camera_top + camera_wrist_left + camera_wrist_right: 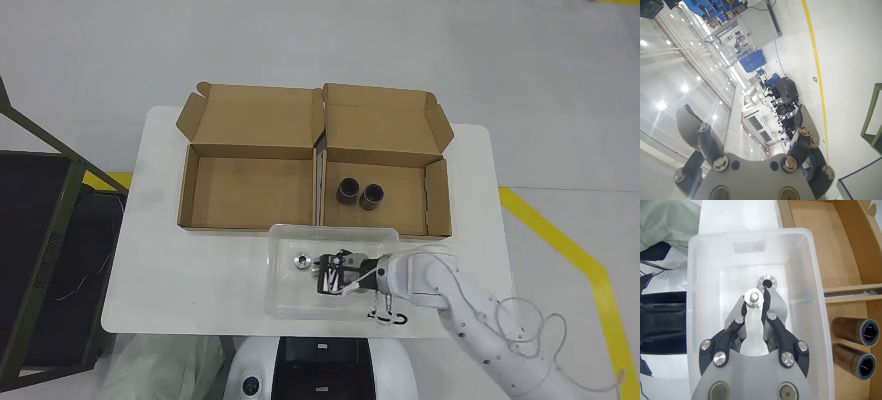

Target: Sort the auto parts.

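two boxes far: left box (250, 190) bare, right box (410, 195) holding dark cylinders (853, 330). near, clear bin (285, 300). right gripper (754, 302) inside, pinching flanged silver part (751, 299); holed silver part (767, 283) just beyond. lift straight, clear the neighbour and rim, probably into left box. left gripper (743, 113) spread, off table. no legible print.

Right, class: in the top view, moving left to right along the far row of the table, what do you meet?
The empty cardboard box → first dark cylinder → second dark cylinder, both cylinders inside the right cardboard box.
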You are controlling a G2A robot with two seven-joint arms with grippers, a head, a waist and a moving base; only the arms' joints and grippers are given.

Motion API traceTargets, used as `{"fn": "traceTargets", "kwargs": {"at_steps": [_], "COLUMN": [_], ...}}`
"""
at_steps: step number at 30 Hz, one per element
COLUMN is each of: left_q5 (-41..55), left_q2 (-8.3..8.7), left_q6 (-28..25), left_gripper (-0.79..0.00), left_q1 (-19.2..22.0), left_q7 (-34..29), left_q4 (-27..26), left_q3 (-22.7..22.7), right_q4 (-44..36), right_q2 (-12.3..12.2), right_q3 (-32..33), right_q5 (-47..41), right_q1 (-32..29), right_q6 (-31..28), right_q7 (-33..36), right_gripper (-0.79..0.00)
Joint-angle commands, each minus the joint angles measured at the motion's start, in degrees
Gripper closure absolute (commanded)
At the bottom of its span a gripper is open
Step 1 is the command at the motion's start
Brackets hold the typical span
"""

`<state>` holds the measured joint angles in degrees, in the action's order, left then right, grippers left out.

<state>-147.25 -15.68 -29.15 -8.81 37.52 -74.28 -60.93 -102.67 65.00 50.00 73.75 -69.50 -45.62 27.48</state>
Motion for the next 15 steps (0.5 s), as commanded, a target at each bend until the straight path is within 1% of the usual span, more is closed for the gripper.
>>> {"fn": "traceTargets", "kwargs": {"at_steps": [1, 7, 15], "left_q5": [0.0, 0.0, 0.0], "left_q2": [0.0, 0.0, 0.0], "left_q6": [0.0, 0.0, 0.0], "left_gripper": [-0.785, -0.785, -0.785], "left_q1": [0.0, 0.0, 0.0], "left_q7": [0.0, 0.0, 0.0], "left_q4": [0.0, 0.0, 0.0], "left_q3": [0.0, 0.0, 0.0], "right_q4": [-1.28, -4.64, -7.52], "right_q2": [-0.23, -0.76, -0.96], "right_q3": [1.16, 4.15, 7.47], "right_q5": [-1.63, -5.22, -8.58], "right_q1": [-0.25, -0.45, -1.2], "right_q6": [-0.38, -0.42, 3.56], "right_q7": [-0.35, -1.66, -6.76], "right_gripper": [0.0, 0.0, 0.0]}}
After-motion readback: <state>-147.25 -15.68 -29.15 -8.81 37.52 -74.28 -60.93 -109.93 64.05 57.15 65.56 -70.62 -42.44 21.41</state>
